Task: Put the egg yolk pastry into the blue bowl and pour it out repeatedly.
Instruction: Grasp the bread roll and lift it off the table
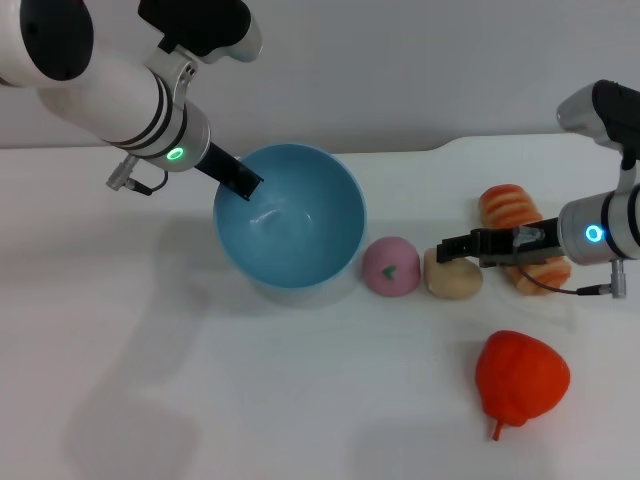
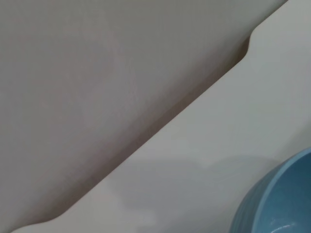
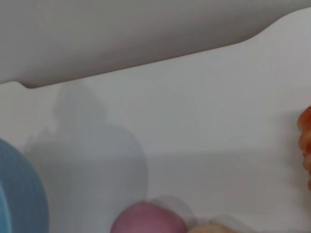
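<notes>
The blue bowl (image 1: 305, 225) hangs tilted at centre-left, its mouth facing me and nothing inside. My left gripper (image 1: 243, 183) is shut on its far-left rim. The bowl's edge also shows in the left wrist view (image 2: 279, 204) and the right wrist view (image 3: 19, 194). The egg yolk pastry (image 1: 453, 277) lies on the table right of the bowl, beside a pink bun. A sliver of the pastry (image 3: 214, 228) shows in the right wrist view. My right gripper (image 1: 447, 252) reaches in from the right and sits at the pastry's far top edge.
A pink bun with a green mark (image 1: 390, 266) (image 3: 146, 221) lies between bowl and pastry. Orange-striped bread (image 1: 520, 225) (image 3: 305, 145) sits under my right arm. A red pepper-like toy (image 1: 520, 378) lies at the front right. The white table's back edge (image 1: 400, 148) runs behind the bowl.
</notes>
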Controlling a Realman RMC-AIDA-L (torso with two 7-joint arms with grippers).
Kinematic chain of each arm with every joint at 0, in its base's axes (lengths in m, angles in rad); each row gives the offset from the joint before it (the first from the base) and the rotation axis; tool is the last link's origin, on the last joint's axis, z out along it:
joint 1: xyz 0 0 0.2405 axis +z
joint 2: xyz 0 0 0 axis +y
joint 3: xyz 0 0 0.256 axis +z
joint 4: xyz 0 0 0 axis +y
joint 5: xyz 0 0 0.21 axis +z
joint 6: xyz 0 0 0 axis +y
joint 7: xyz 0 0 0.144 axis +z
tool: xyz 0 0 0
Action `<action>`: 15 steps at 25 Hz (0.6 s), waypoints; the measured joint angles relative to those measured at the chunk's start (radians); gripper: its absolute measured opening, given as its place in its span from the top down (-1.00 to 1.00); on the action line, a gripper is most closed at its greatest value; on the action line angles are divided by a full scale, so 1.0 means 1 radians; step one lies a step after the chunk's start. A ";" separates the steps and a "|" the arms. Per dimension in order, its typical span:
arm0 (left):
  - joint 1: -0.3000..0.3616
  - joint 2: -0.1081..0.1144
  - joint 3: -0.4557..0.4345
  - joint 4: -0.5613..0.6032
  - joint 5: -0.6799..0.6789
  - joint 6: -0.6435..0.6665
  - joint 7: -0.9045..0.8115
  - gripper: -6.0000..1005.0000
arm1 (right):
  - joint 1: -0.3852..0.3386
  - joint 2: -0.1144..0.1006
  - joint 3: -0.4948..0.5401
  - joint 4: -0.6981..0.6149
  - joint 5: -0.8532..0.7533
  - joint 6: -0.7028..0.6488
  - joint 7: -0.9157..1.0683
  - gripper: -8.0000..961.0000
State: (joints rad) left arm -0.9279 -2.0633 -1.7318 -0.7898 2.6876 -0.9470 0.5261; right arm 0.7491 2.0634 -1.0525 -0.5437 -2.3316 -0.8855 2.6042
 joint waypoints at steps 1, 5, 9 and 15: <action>0.000 0.000 0.000 0.000 0.000 0.000 0.000 0.99 | 0.000 0.000 0.001 0.006 0.016 0.002 -0.010 -0.43; 0.000 0.000 0.008 -0.002 0.000 -0.001 0.000 0.99 | -0.001 0.000 0.011 0.031 0.087 0.003 -0.063 -0.43; -0.001 -0.002 0.018 -0.003 0.000 0.001 0.000 0.99 | -0.004 0.000 0.003 0.035 0.107 -0.002 -0.147 -0.34; 0.000 -0.003 0.021 -0.007 0.000 -0.002 -0.002 0.99 | 0.000 0.000 0.010 0.048 0.121 -0.030 -0.181 -0.10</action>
State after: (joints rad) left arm -0.9283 -2.0659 -1.7104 -0.7964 2.6876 -0.9486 0.5246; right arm 0.7490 2.0632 -1.0428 -0.4957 -2.2108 -0.9154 2.4230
